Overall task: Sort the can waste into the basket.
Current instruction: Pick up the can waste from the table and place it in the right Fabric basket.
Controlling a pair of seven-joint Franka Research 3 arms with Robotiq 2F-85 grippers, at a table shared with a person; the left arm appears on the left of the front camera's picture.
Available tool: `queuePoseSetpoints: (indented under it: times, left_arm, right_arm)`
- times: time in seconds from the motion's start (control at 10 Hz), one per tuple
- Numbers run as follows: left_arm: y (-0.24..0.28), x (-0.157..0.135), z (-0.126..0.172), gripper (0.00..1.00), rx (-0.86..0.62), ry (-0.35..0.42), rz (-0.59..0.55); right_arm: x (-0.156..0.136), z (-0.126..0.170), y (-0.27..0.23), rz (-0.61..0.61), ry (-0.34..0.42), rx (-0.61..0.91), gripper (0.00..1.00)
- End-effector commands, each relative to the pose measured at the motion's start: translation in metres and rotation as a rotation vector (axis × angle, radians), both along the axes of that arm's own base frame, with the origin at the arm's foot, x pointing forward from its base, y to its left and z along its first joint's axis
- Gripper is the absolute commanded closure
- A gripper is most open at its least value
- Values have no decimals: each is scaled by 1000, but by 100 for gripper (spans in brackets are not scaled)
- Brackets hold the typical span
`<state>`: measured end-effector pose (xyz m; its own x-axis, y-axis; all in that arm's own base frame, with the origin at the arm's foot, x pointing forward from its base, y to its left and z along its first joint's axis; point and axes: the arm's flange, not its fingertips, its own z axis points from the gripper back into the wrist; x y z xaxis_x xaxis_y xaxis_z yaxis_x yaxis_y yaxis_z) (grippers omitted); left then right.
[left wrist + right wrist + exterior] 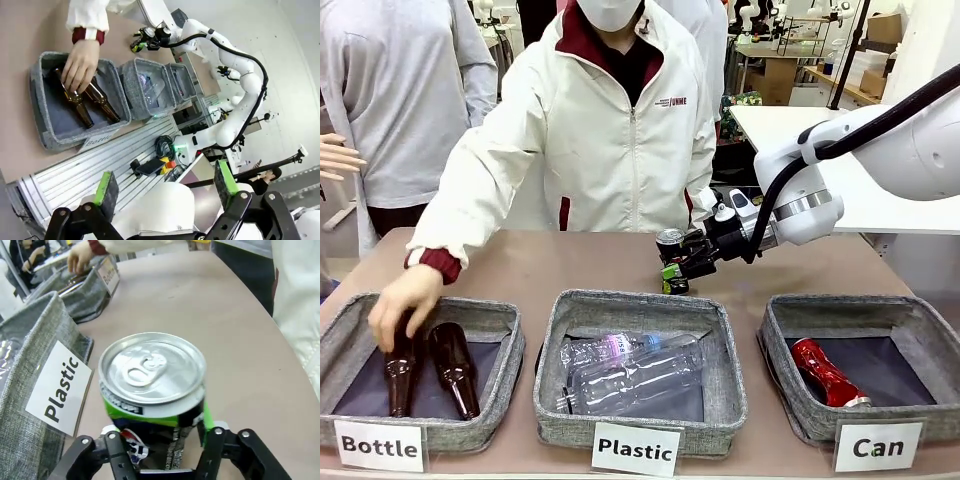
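Left to right, cards are reading "Bottle" (379, 446), "Plastic" (636, 449), "Can" (877, 447). Right gripper (677, 270) is clamping the can (152, 380) at twelve o'clock of the plastic basket (640, 420); left gripper (165, 187) is standing apart.

white table (840, 150) behind | shelves (840, 85) beyond | bright room

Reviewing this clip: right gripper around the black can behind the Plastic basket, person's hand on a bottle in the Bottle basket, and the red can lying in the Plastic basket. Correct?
One error: the red can lies in the Can basket, not the Plastic basket, as the front view shows. The rest stands.
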<state>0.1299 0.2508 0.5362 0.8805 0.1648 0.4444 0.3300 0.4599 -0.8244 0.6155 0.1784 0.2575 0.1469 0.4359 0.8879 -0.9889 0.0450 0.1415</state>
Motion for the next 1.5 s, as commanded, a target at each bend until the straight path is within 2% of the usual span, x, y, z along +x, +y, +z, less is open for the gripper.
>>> queuePoseSetpoints:
  times: [0.0, 0.1, 0.2, 0.3, 0.5, 0.7, 0.9, 1.0, 1.1, 1.2, 1.3, 1.4]
  left_arm:
    - [-7, -6, -2, 0, 7, -14, -16]
    - [-13, -5, -7, 0, -1, -2, -29]
    - [-25, 0, -12, 0, -7, 12, -58]
    - [-38, 6, -16, 0, -30, 19, -86]
    - [-75, 17, -39, 0, -34, 43, -157]
    - [-124, 41, -70, 0, 1, 121, -279]
    - [-166, 67, -97, 0, -3, 179, -398]
    - [-177, 72, -107, 0, -6, 210, -437]
    - [-183, 80, -123, 0, -6, 201, -450]
    - [-179, 91, -141, 0, 107, 181, -450]
    - [-158, 87, -87, 0, 7, 217, -445]
    - [-158, 87, -87, 0, 7, 217, -445]
  right_arm:
    - [1, 2, -2, -3, -17, 31, 100]
    - [1, 1, -3, -4, -14, 30, 88]
    - [1, 3, -3, -6, -17, 32, 97]
    - [2, 8, -4, -13, -28, 23, 100]
    - [-1, 33, -15, -28, -64, -6, 100]
    - [-12, 78, -34, -31, -65, -73, 100]
    - [-37, 130, -66, -20, -30, -129, 100]
    - [-55, 151, -84, 9, 29, -191, 100]
    - [-80, 171, -102, 67, 58, -284, 100]
    - [-104, 180, -114, 122, 95, -425, 100]
    - [-128, 185, -126, 173, 108, -552, 100]
    - [-150, 189, -138, 200, 103, -628, 100]
